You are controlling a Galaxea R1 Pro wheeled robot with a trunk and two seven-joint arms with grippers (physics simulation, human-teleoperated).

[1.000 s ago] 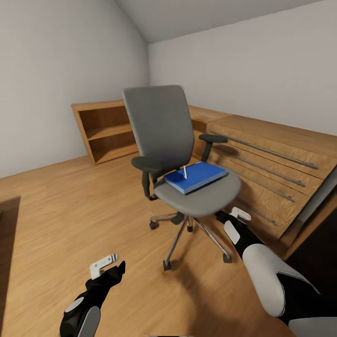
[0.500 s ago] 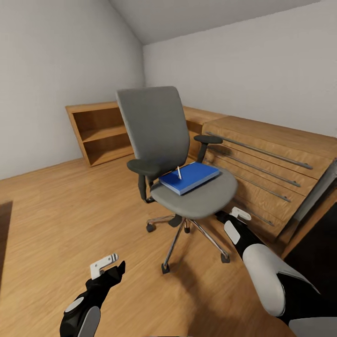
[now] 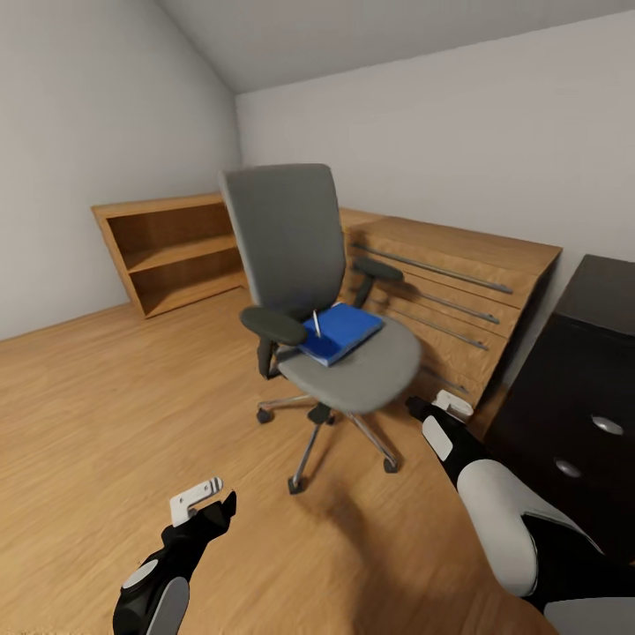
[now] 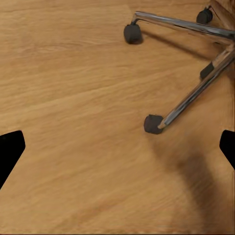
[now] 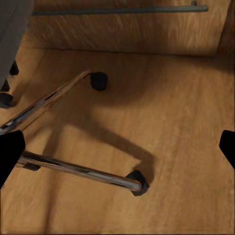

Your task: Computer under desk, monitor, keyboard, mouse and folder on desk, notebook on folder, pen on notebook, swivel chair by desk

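Under sloping grey-white walls, the bedroom's light wood floor [image 3: 106,414] is lying open and bare across the robot's left side, giving wide room there. Low wood shelving [image 3: 172,251] is standing in the far corner, and a light-wood drawer chest [image 3: 459,291] with long metal rails is running along the back wall. At the right edge, a black drawer unit [image 3: 573,397] with round silver knobs is being cut off by the frame, so its surface is only partly showing.

Between chest and open floor, the swivel chair [image 3: 300,256] is standing with its back toward the shelving and its seat close to the chest, leaving only a narrow gap on that side. Its chrome base [image 4: 196,93] is spreading across the left wrist view, one arm ending in a dark caster [image 4: 152,124]; another caster [image 5: 99,81] is showing in the right wrist view just short of the chest's foot.

On the seat, the blue folder [image 3: 344,331] is lying flat, reaching toward the left armrest. A thin pale stick [image 3: 316,323] is rising from it at a slant; whether it is the pen is hard to make out.

Both arms are hanging low. The left pincer [image 3: 207,498] and the right pincer [image 3: 437,407] are each standing spread wide over bare floor, holding nothing.
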